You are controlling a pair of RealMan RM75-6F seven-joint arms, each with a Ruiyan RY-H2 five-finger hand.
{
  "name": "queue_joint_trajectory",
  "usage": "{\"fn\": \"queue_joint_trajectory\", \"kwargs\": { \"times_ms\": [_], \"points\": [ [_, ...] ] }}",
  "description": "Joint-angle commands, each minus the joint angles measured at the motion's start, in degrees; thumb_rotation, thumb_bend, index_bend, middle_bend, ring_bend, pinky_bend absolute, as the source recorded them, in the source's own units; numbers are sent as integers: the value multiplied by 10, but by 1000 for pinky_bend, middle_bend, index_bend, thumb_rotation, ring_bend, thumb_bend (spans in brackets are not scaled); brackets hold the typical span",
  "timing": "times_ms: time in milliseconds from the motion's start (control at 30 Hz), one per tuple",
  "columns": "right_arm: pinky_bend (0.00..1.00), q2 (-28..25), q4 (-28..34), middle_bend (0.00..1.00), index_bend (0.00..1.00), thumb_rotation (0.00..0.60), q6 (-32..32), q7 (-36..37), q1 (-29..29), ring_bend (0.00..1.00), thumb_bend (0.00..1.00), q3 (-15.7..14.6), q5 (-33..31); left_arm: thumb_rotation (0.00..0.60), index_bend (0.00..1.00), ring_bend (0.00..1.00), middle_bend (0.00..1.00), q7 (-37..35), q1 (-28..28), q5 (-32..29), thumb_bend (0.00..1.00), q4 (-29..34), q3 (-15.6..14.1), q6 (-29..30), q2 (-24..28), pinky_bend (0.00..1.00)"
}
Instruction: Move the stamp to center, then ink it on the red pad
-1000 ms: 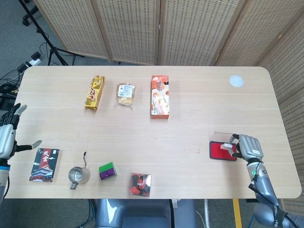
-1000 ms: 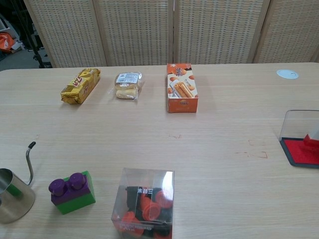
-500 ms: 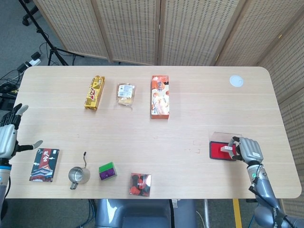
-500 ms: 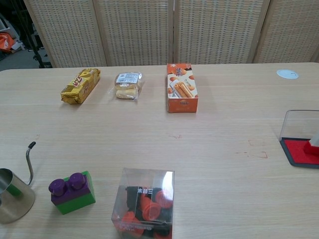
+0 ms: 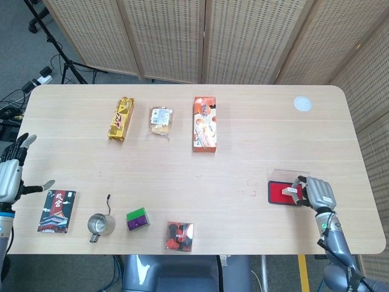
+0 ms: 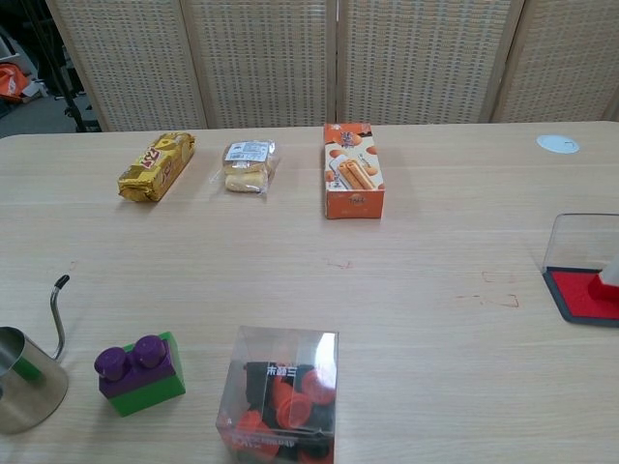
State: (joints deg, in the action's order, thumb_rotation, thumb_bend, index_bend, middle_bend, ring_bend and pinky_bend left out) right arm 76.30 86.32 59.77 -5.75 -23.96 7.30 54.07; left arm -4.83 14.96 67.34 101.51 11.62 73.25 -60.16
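The red ink pad (image 5: 279, 193) lies at the table's right side with its clear lid (image 5: 283, 175) standing open behind it. A small white stamp (image 5: 290, 190) stands on the pad's right part, and my right hand (image 5: 317, 193) holds it with fingers curled around it. In the chest view the pad (image 6: 577, 295) and lid (image 6: 583, 241) sit at the right edge, where only a sliver of the stamp (image 6: 610, 275) shows. The right hand itself is outside that view. My left hand (image 5: 10, 174) hangs off the table's left edge, fingers spread, holding nothing.
An orange snack box (image 5: 205, 123), a wrapped bun (image 5: 161, 120) and a yellow packet (image 5: 121, 118) lie at the back. Along the front are a booklet (image 5: 56, 210), a steel cup (image 5: 100, 224), a green-purple block (image 5: 138, 219) and a clear box (image 5: 179, 235). A white disc (image 5: 302, 103) sits back right.
My right hand has shifted slightly toward the table's near edge and lower, bringing the stamp down onto the red pad. The left hand has barely moved.
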Motion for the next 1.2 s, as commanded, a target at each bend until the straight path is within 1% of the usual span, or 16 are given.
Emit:
{"fn": "queue_joint_trajectory", "kwargs": {
  "times_ms": [33, 167, 267, 300, 333, 400, 633, 767, 933, 1200],
  "points": [
    [1000, -21, 28, 993, 593, 600, 13, 12, 7, 1000, 610, 12, 14, 600, 0, 0, 0, -1, 0, 1, 0, 0, 0, 0, 1, 0],
    [1000, -41, 61, 993, 593, 600, 28, 18, 11, 1000, 611, 20, 28, 600, 0, 0, 0, -3, -1, 2, 0, 1, -1, 0, 2, 0],
    [1000, -60, 102, 993, 593, 600, 47, 14, 10, 1000, 617, 30, 51, 600, 0, 0, 0, -4, -1, 3, 0, 1, -1, 0, 2, 0],
    [1000, -66, 119, 993, 593, 600, 52, 5, 8, 1000, 616, 32, 58, 600, 0, 0, 0, -4, -1, 4, 0, 1, -1, 0, 2, 0],
    [1000, -62, 137, 993, 593, 600, 49, -22, -3, 1000, 617, 30, 68, 600, 0, 0, 0, -5, -2, 5, 0, 1, -2, 0, 3, 0],
    [1000, -50, 146, 993, 593, 600, 48, -51, -12, 1000, 614, 31, 54, 600, 0, 0, 0, -6, -2, 6, 0, 1, -2, 0, 3, 0],
    [1000, 8, 135, 993, 593, 600, 36, -110, -45, 1000, 619, 38, 5, 600, 0, 0, 0, -5, -1, 2, 0, -1, -1, -3, 3, 0],
    [1000, 55, 116, 993, 593, 600, 35, -150, -69, 1000, 619, 41, -16, 600, 0, 0, 0, -4, 0, 1, 0, -1, -1, -5, 2, 0],
    [1000, 99, 94, 993, 593, 600, 42, -193, -91, 1000, 620, 42, -37, 600, 0, 0, 0, -4, 1, -1, 0, -1, -1, -5, 2, 0],
    [1000, 132, 73, 993, 593, 600, 44, -241, -112, 1000, 646, 40, -66, 600, 0, 0, 0, -6, 1, -5, 0, -3, 0, -9, 4, 0]
  ]
}}
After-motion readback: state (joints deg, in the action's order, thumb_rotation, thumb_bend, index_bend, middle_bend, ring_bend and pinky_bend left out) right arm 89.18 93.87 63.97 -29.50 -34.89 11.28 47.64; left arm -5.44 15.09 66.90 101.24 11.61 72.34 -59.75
